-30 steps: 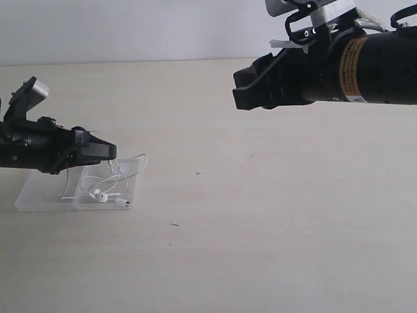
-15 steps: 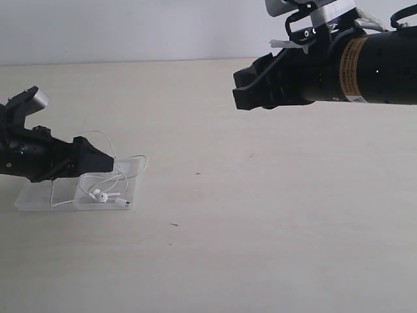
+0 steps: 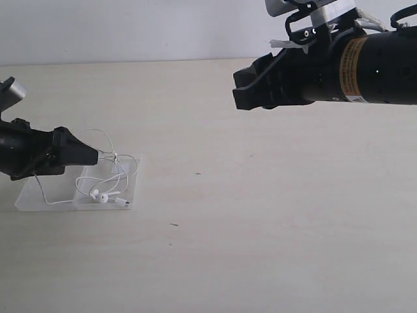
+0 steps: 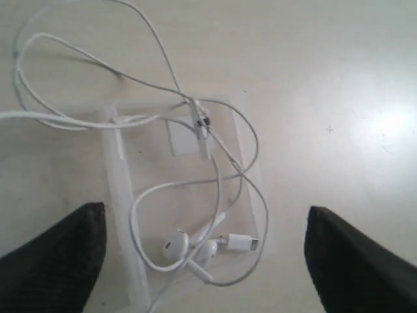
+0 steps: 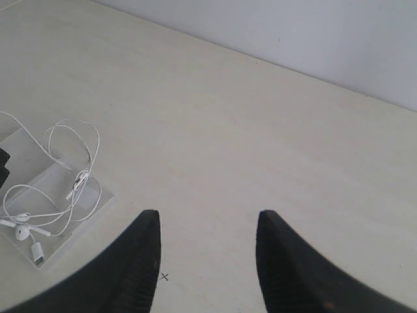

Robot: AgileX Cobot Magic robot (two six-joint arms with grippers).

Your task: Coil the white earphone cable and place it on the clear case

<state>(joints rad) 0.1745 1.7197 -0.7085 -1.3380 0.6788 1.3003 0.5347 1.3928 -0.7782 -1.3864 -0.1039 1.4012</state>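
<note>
The white earphone cable (image 3: 107, 186) lies in loose loops, mostly on the clear case (image 3: 39, 195) at the table's left. In the left wrist view its inline remote (image 4: 201, 127) lies across the case's white label; both earbuds (image 4: 176, 244) and the plug (image 4: 244, 242) rest on the clear case (image 4: 120, 189), while some loops spill off it. My left gripper (image 3: 91, 156) (image 4: 205, 210) hovers open above that half, holding nothing. My right gripper (image 3: 244, 91) (image 5: 207, 215) hangs open high over the table's middle, far from the cable (image 5: 71, 176) and case (image 5: 78, 225).
A pale wooden table (image 3: 260, 215) with a white wall (image 3: 130, 26) behind it. Small dark specks mark the tabletop near the middle (image 3: 198, 173).
My left gripper has drawn back to the left. The cable's loops have shifted left with it and spread out. The right arm has stayed still.
</note>
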